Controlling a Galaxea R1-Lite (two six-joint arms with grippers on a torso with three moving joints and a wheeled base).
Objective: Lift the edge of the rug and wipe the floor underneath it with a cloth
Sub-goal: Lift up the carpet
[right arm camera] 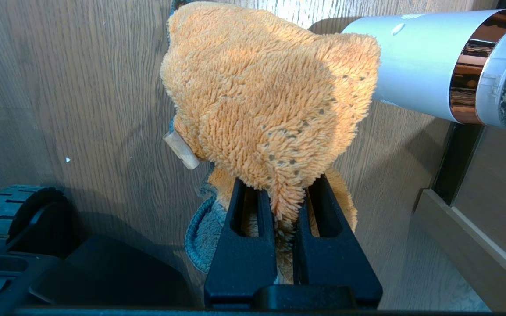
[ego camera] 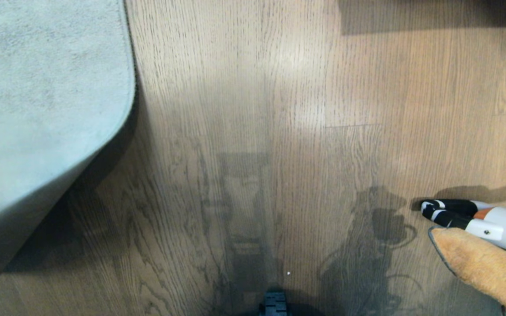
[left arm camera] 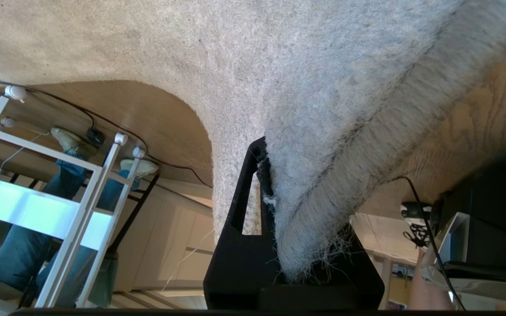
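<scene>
While the left gripper [left arm camera: 275, 219] pinches the rug edge [ego camera: 121, 127] up off the floor [ego camera: 253, 131], a slip would drop it; the right gripper [right arm camera: 284, 206] clamps the cloth [right arm camera: 266, 101] beside a handheld vacuum [ego camera: 489, 221], which a wipe could knock

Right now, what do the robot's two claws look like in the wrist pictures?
Both look alike. The left claw has matte black, flat fingers that taper to the tip, each with a long slot cut through, rising from a wide black base. The right claw shows the same black slotted fingers. No markings or cables show on them.
</scene>
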